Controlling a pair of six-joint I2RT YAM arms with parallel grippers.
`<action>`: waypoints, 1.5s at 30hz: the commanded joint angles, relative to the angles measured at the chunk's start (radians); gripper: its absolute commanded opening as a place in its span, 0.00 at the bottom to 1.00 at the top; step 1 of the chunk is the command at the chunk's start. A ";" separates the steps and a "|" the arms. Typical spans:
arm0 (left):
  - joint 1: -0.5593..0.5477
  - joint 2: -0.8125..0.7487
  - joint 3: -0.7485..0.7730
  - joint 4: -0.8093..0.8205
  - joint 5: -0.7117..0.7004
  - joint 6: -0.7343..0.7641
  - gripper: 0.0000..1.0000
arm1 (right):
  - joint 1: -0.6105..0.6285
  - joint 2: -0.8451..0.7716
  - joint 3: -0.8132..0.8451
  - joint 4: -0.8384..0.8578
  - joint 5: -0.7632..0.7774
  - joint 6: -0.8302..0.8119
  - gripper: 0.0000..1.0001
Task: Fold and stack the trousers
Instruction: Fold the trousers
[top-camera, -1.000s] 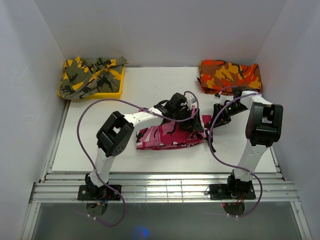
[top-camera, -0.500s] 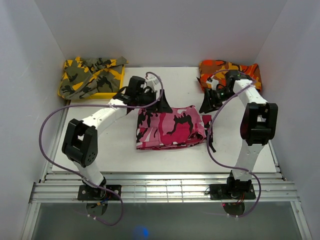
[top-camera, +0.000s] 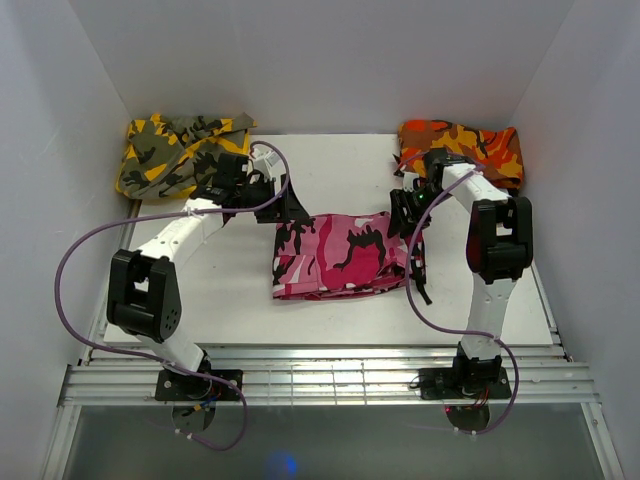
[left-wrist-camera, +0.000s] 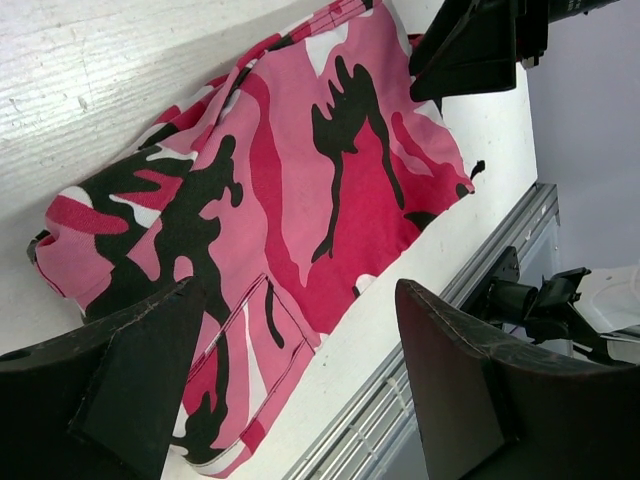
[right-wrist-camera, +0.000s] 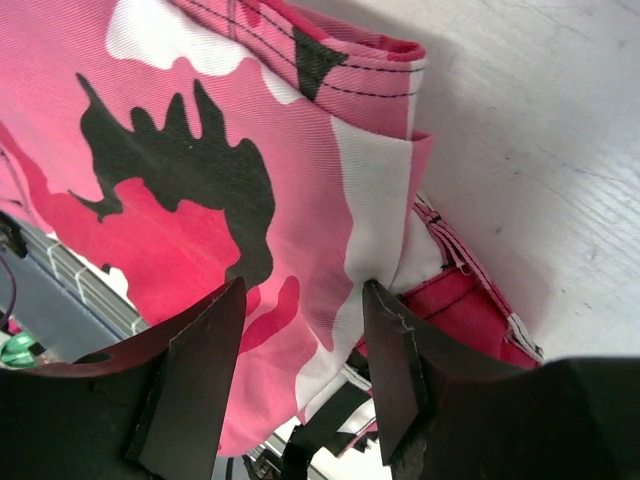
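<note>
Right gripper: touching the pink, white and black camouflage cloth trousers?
Cannot tell. Right wrist view: the open right gripper sits at the trousers' edge; contact unclear.

Trousers: pink, white and black camouflage, folded into a flat, roughly rectangular bundle. Lies between my claws: far left corner just beside my left claw, far right corner beneath my right claw.

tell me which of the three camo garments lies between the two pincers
The pink, white and black trousers, folded mid-table: left pincer at their far-left corner, right pincer at their far-right. The yellow-olive garment and orange-red garment lie in the far corners.
</note>
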 joint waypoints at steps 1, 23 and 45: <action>0.005 -0.050 -0.019 -0.004 0.026 0.005 0.87 | 0.005 -0.010 0.031 0.039 0.098 0.028 0.57; 0.026 -0.094 -0.200 0.103 0.173 0.012 0.70 | 0.005 -0.043 0.062 0.180 0.093 0.085 0.59; 0.026 -0.059 -0.160 0.092 0.136 -0.020 0.73 | 0.005 0.036 0.135 0.092 0.035 0.050 0.72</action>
